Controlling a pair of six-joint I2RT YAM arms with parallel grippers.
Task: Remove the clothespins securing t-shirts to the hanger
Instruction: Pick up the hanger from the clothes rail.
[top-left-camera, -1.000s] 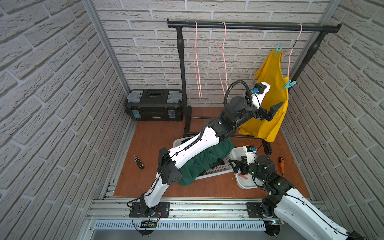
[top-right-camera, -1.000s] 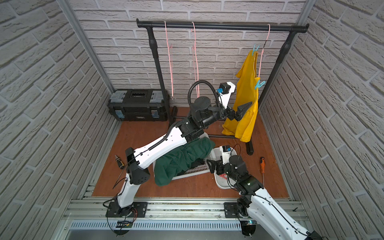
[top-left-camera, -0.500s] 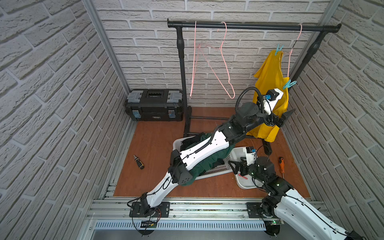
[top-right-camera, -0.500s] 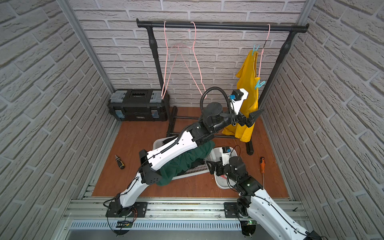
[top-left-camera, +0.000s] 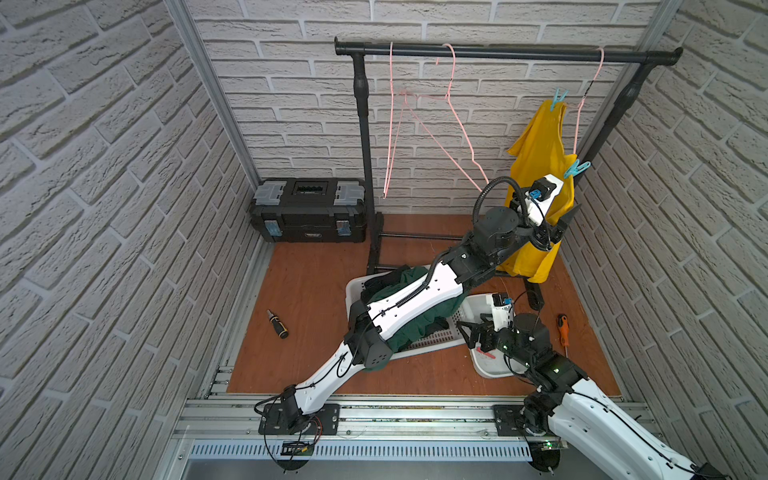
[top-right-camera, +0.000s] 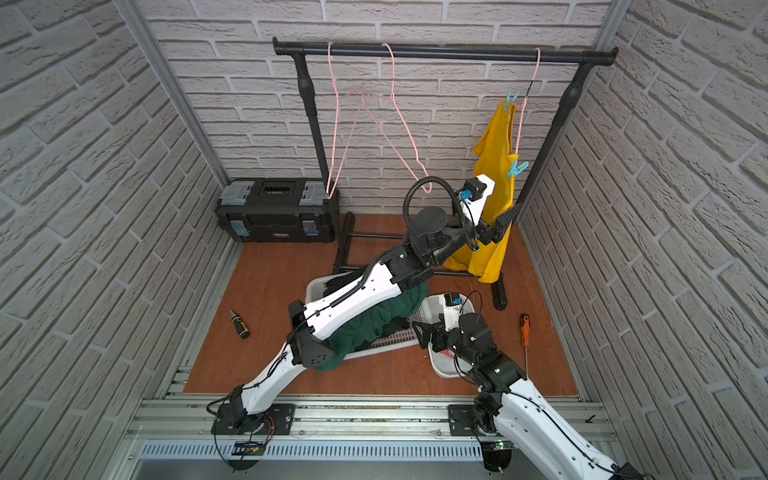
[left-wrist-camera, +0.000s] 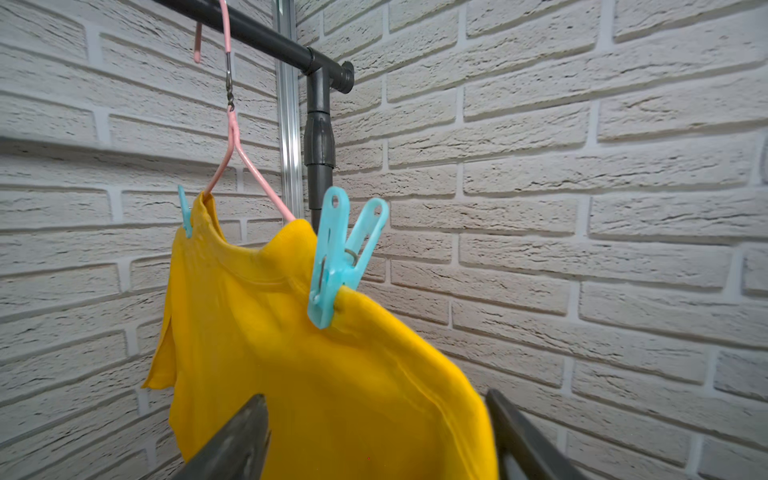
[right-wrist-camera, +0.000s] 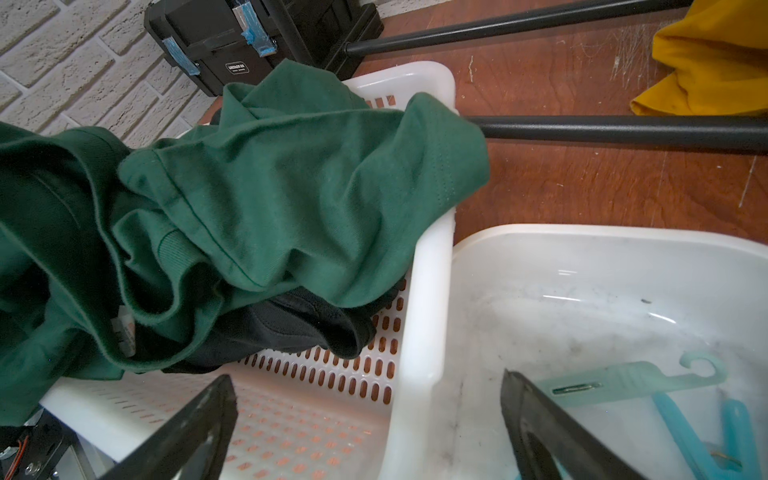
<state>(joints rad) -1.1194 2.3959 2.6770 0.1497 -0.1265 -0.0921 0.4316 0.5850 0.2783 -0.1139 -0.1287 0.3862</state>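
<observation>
Yellow t-shirt now hangs between our left gripper's wide-spread fingers, which have swung toward three o'clock. Teal clothespins pinch both shoulders to the pink hanger. Our right gripper gapes wide above the white basket.

text | toolbox nameplate | reads roughly "GREENER", rest too blurred | nothing else legible

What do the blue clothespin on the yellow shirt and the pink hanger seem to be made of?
The clothespin looks like moulded teal plastic with a smooth, slightly glossy finish. A small metal spring shows at its middle. The hanger seems to be thin wire under a pink coating, probably plastic or paint, since bare twisted metal shows at its neck.
</observation>
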